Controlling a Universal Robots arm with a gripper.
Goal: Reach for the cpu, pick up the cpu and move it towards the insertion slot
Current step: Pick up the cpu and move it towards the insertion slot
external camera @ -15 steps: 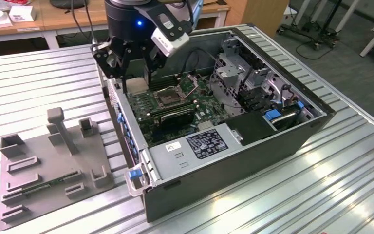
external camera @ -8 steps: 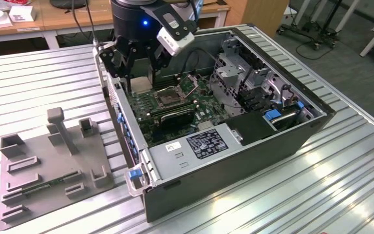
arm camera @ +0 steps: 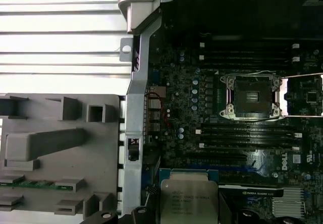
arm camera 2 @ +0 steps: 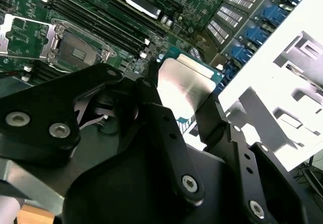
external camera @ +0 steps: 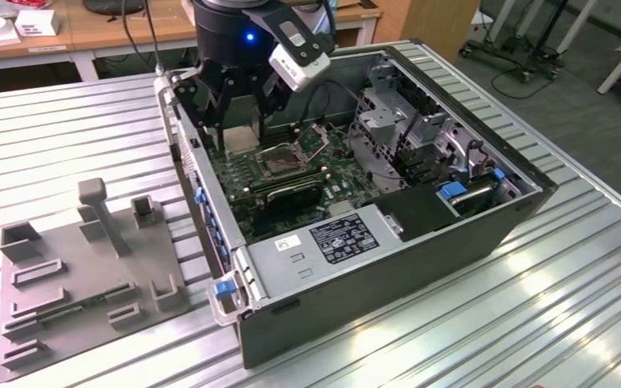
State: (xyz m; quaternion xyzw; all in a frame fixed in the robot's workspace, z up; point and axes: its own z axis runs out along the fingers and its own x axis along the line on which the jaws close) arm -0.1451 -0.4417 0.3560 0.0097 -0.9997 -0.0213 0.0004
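Claw (external camera: 235, 121) is clenched on the cpu (external camera: 242, 141). In the second wrist view the black fingers (arm camera 2: 159, 110) pinch it on two opposite edges, silvery face up, with green substrate showing at one rim.

The cpu is off the grey fixture (external camera: 84, 283), which sits on the surface (external camera: 526, 323) beside the case (external camera: 397, 275). It hangs inside the open case above the board (external camera: 338, 174), close to the case wall on the fixture side. I'd call the pick done and the carry well along.

The relation that matters is cpu to slot (external camera: 285, 162). In the exterior view the slot lies just toward the exterior view's right of the claw and a little nearer the camera. It's near, but not under the cpu.

In the first wrist view a bank of memory slots (arm camera: 227, 133) lies between the cpu (arm camera: 187, 201) and the slot (arm camera: 251, 97), so the two are clearly apart.

The slot's hold-down frame (arm camera: 303, 95) looks swung open to one side, leaving the dark centre bare.

The cpu is near square, so there's no real long axis. Its edges run roughly parallel to the slot's edges in the first wrist view, so I'd judge little twist is needed. I can't tell its height above the board.
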